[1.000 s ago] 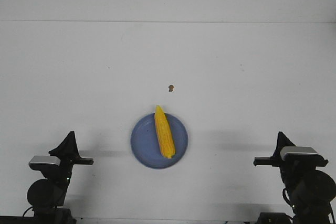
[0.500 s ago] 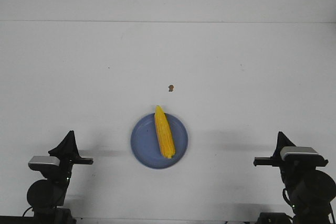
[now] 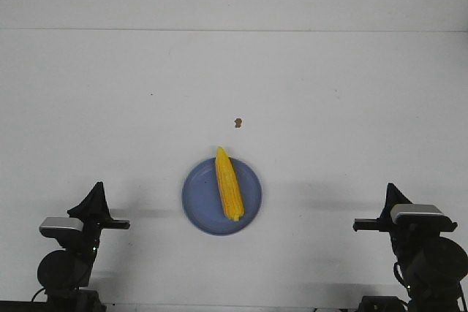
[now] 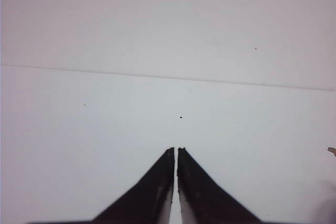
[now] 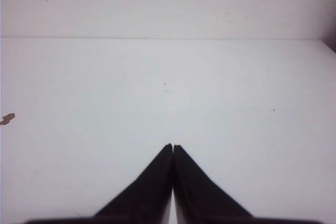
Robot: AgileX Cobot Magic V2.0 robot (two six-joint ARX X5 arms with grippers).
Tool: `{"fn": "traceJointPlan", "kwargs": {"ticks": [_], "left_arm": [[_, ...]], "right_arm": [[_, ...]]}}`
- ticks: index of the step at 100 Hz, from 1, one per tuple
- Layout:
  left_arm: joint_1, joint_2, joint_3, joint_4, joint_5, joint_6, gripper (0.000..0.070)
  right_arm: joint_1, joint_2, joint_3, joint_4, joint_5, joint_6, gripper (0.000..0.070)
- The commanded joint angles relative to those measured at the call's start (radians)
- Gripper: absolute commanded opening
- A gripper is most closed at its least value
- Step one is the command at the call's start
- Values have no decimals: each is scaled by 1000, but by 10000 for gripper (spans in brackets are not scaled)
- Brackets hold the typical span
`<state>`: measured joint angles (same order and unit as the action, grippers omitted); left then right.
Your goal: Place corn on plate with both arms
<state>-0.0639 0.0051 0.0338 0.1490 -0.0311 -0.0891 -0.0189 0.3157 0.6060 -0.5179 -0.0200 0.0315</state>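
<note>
White and nearly featureless, the table fills the front view up to a faint horizontal seam where it meets an equally pale wall. Near the front edge, centred between the two arms, sits the plate, round and blue-lavender with a low rim. The corn lies on it lengthwise, pointing away from the robot: its tapered tip reaches just past the far rim and leans slightly to the left, while its blunt end rests inside the near part of the plate. A brown speck lies on the table a little beyond the tip, apart from both corn and plate.

Both arms are low at the near corners, well apart from the plate. The left gripper stands at the left, above its silver-grey camera block; the left wrist view shows its black fingers drawn almost together, with only a thin sliver of table showing between them and nothing held. The right gripper mirrors it on the right; in the right wrist view its fingers meet at the tips, holding nothing. Each wrist camera looks across bare white table toward the seam, and the speck appears at the very edge of each.
</note>
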Motion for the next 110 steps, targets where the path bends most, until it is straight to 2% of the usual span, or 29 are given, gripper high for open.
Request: {"fn": "traceJointPlan", "kwargs": {"ticks": [1, 10, 28, 37, 55, 92, 110], "left_arm": [[-2, -2, -20, 10, -3, -3, 16], [-2, -2, -20, 10, -3, -2, 16], [-2, -2, -20, 10, -3, -2, 16], [-2, -2, -20, 10, -3, -3, 16], [-2, -2, -20, 10, -3, -2, 16], [-2, -2, -20, 10, -3, -2, 16], [-2, -2, -20, 10, -3, -2, 16]], "right_arm": [[0, -9, 6, 16, 7, -11, 0], [0, -37, -12, 37, 13, -21, 0], [0, -151, -172, 266, 10, -18, 0], [0, -206, -247, 331, 9, -5, 0], [0, -319, -374, 408, 8, -1, 0], [1, -314, -549, 627, -18, 21, 0], [1, -314, -594, 673, -17, 36, 0]]}}
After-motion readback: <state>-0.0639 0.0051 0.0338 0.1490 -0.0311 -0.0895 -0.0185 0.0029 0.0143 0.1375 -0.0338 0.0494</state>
